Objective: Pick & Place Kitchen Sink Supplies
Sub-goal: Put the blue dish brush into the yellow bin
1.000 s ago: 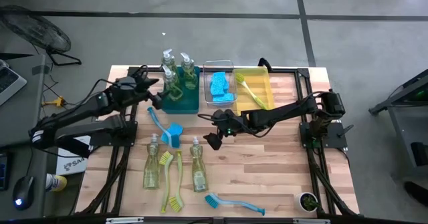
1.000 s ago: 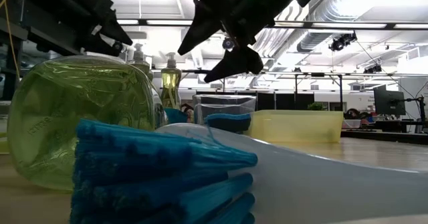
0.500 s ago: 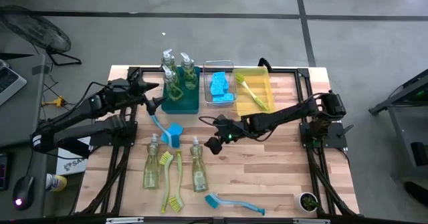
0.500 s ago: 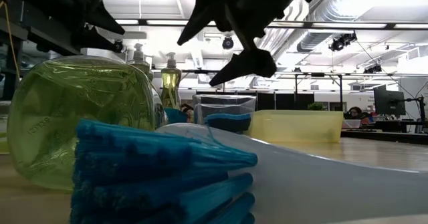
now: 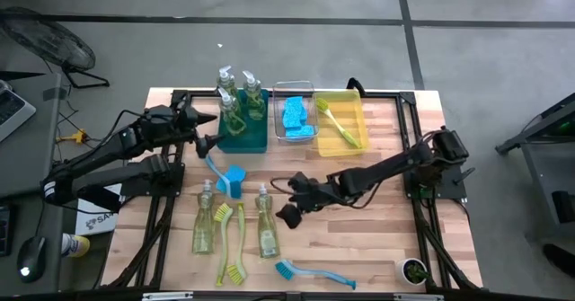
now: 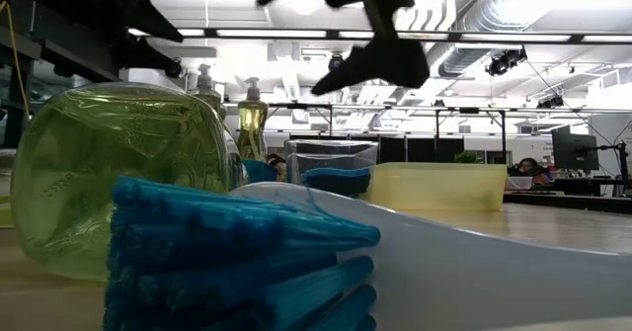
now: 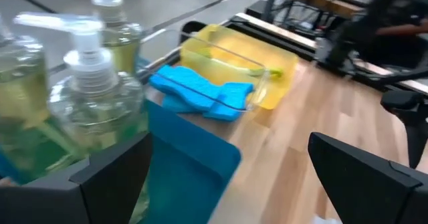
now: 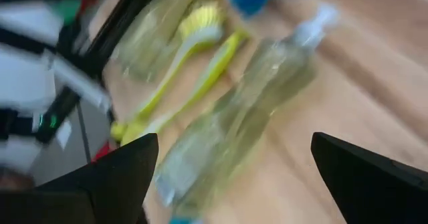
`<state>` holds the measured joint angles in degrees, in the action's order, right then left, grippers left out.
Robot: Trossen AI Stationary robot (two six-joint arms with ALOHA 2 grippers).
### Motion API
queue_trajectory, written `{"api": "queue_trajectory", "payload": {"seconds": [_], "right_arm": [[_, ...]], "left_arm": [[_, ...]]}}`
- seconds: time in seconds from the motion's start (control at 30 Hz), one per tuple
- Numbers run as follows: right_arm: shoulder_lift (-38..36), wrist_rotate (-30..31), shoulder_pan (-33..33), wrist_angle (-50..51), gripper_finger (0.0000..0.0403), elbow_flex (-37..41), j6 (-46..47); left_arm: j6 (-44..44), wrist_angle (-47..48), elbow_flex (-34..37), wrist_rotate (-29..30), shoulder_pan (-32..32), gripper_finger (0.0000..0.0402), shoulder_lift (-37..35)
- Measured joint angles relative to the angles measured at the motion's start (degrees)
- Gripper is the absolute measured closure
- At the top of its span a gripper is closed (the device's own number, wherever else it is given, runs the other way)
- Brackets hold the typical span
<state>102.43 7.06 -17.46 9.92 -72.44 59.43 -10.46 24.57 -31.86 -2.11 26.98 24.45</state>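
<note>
With its fingers spread and empty, the right gripper hung beside a lying soap bottle; it would do best to straddle the bottle's body squarely before clenching.

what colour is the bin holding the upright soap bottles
Teal bin; the high view shows it best, soap bottles standing inside.

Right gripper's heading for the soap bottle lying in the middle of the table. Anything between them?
Nothing visible. The right gripper hangs open just beside the lying soap bottle, with only bare table between them. The yellow-green brushes lie on the bottle's far side.
</note>
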Motion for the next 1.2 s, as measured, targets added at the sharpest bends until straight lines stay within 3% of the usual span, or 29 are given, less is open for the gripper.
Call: {"api": "queue_trajectory", "payload": {"seconds": [0.43, 0.67, 0.9, 1.2], "right_arm": [[0.00, -1.45, -14.38, 16.95, 0.0016, -3.92, -3.99], [0.00, 1.59, -22.96, 19.48, 0.0016, -3.59, 2.02], [1.43, 4.72, -27.41, 22.12, 0.0016, -3.59, 9.37], [10.40, -5.92, -27.97, 15.51, 0.0016, -3.57, 12.24]], "left_arm": [[0.16, -0.40, 0.00, -3.06, -0.02, 0.0007, 0.00], [-0.32, -0.40, 0.00, -3.39, -0.02, 0.0007, 0.00], [-0.64, -0.40, 0.00, -3.39, -0.02, 0.0007, 0.00], [-1.02, -0.40, 0.00, -3.43, -0.02, 0.0007, 0.00]]}}
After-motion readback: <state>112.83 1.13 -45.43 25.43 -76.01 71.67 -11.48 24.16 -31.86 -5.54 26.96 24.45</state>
